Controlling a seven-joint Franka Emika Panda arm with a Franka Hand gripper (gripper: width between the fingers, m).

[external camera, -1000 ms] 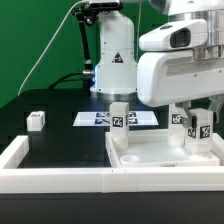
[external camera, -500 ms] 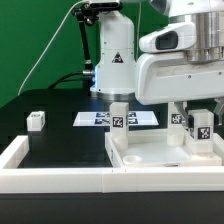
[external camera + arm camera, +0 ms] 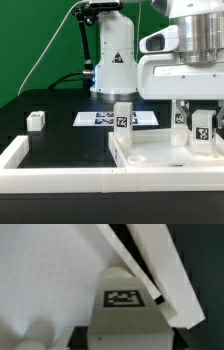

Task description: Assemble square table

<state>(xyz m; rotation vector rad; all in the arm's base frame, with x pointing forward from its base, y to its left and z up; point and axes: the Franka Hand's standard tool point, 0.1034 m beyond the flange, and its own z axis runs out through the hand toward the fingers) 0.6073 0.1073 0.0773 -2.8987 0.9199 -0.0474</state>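
The white square table top (image 3: 160,158) lies upside down at the front of the exterior view's right, its rim (image 3: 150,263) raised. A tagged white leg (image 3: 123,118) stands upright at its back left corner. My gripper (image 3: 203,136) is shut on another tagged leg (image 3: 203,126) that stands upright in the front right corner. In the wrist view this leg (image 3: 124,298) sits between my dark fingers (image 3: 82,336), tight against the rim. Behind it another tagged piece (image 3: 180,118) shows, half hidden by the gripper. A loose leg (image 3: 36,120) lies on the black worktop at the left.
The marker board (image 3: 100,118) lies flat behind the table top, before the arm's white base (image 3: 115,60). A long low white wall (image 3: 50,180) edges the black worktop along the front and the left.
The gripper with the held leg has shifted slightly towards the exterior view's right. The table top and its standing leg have shifted the same way.
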